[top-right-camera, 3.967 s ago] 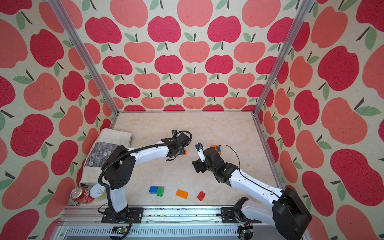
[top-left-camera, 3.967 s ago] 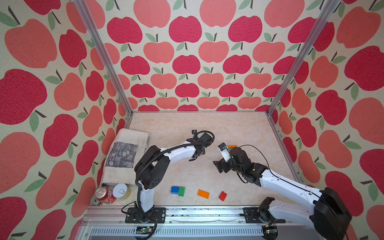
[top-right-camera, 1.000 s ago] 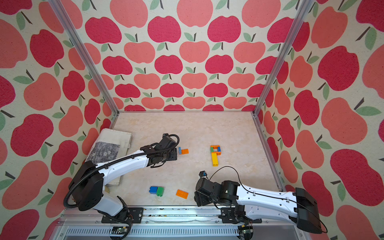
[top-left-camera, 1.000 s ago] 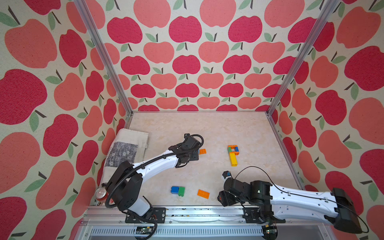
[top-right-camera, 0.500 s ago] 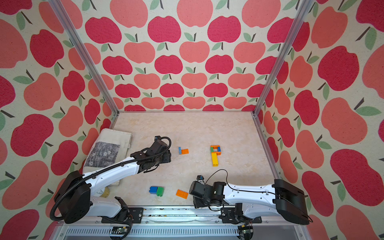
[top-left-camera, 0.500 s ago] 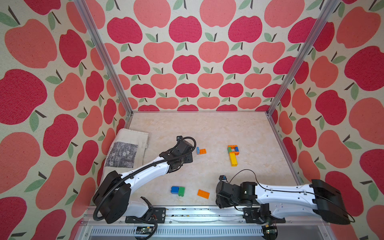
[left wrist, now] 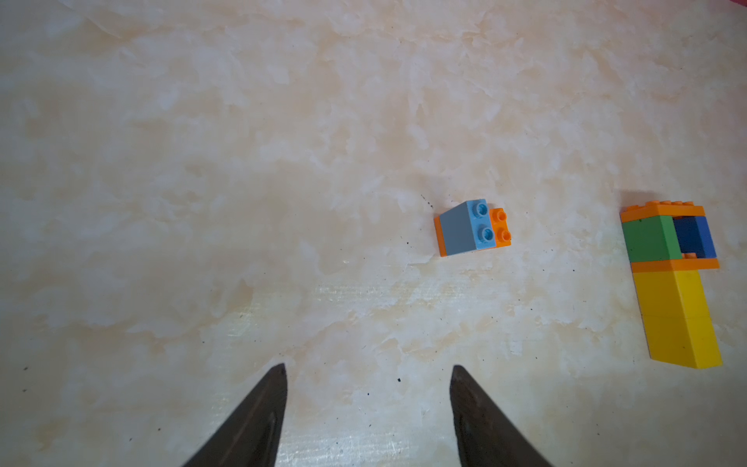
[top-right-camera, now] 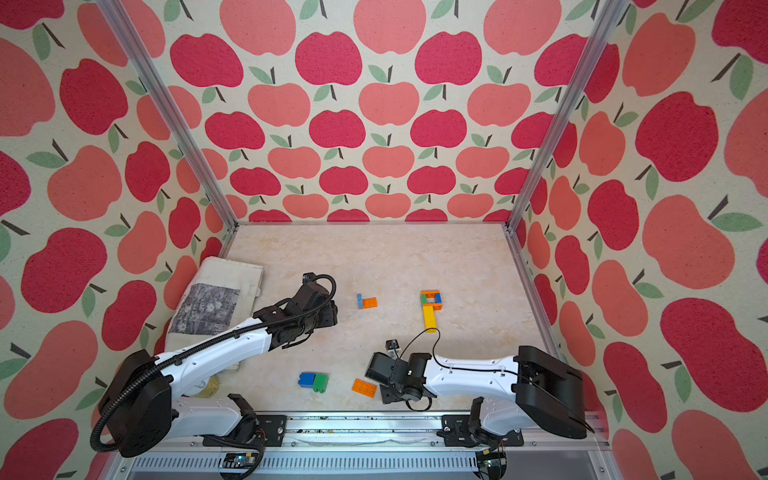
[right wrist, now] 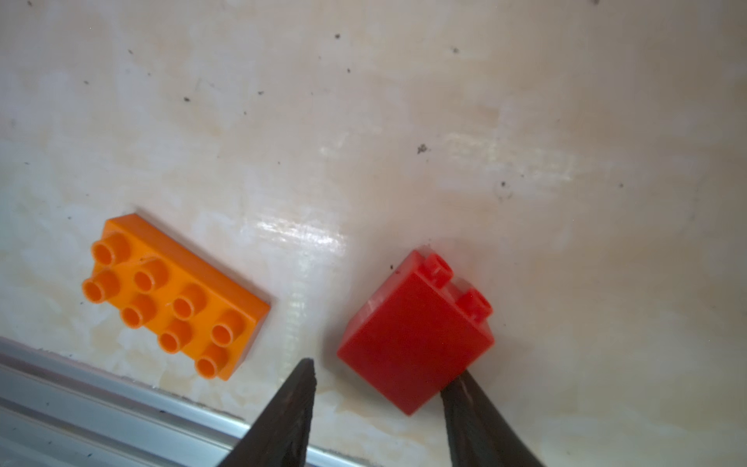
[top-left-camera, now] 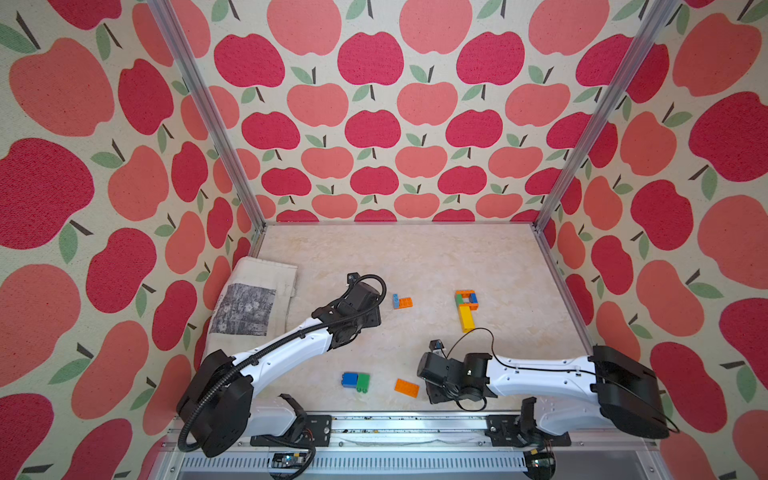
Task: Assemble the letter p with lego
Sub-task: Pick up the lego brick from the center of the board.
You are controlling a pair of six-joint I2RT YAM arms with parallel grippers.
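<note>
Since the earliest frames the right arm has swung from beside the P (top-left-camera: 466, 309) down to the desk's front edge, and the left arm has drawn back from the middle. Now the right claw (right wrist: 384, 368) sits low at the red brick (right wrist: 412, 335), jaws apart and not yet clamped. One finger (right wrist: 469, 404) touches the brick's near corner and the other stands clear of it. The left claw (left wrist: 368, 366) hangs open and empty over bare desk (top-left-camera: 415, 257). We judge the step in hand to be picking up the red brick, and we think it needs care. The brick lies on its side, studs pointing away from the claw, and sits askew to the jaws, so closing from here could pinch a corner and spin it out. We would reach further along it and turn the wrist until both fingers face flat sides, keeping off the orange plate (right wrist: 174, 299) near it and the front rail (right wrist: 121, 412). The P lies flat, well apart toward the right rear. Its loop has orange strips above and below, with green and blue between, and a yellow stem runs down from it. It looks nearly whole to us. A light-blue piece (left wrist: 471, 228) on an orange base lies near the middle, and a blue-green pair (top-left-camera: 356, 381) lies at the front.
</note>
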